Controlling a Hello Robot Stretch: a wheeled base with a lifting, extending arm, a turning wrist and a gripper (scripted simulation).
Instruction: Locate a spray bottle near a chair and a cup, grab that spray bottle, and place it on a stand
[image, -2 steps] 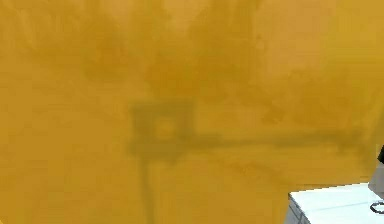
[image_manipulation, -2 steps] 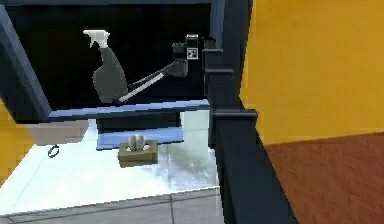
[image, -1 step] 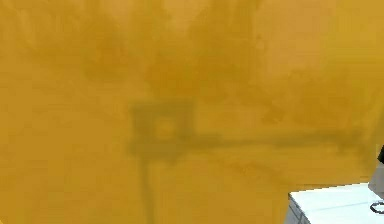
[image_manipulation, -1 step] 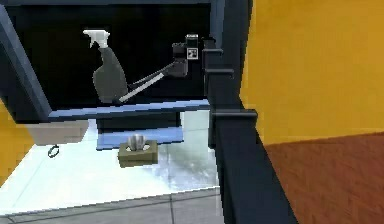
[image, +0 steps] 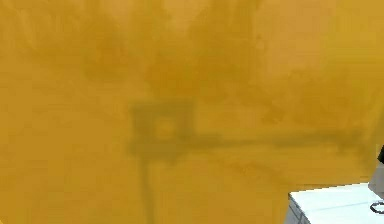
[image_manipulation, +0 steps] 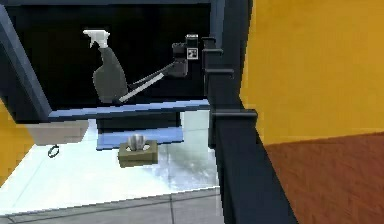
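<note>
Surface (image_manipulation: 60, 190), white and low, lay below and left of the jaws, a small dark loop (image_manipulation: 54, 152) near its far edge. Above it, at the far end of the jaws, hung the spray bottle (image_manipulation: 106, 70), grey with a white nozzle, upright against a dark pane (image_manipulation: 50, 60) in a blue frame and clear of everything beneath; the jaws held it, the thin fingers (image_manipulation: 150, 80) reaching its lower body. That height probably kept it from clipping the tan box (image_manipulation: 135, 155) standing on the surface under the jaws. Right of the jaws the dark arm (image_manipulation: 235, 150) rose, with yellow wall (image_manipulation: 320, 70) and reddish floor (image_manipulation: 330, 185) beyond. Ahead stood more yellow wall (image: 150, 100) and a white corner (image: 335, 205). Setting it on a stand was not yet done.
</note>
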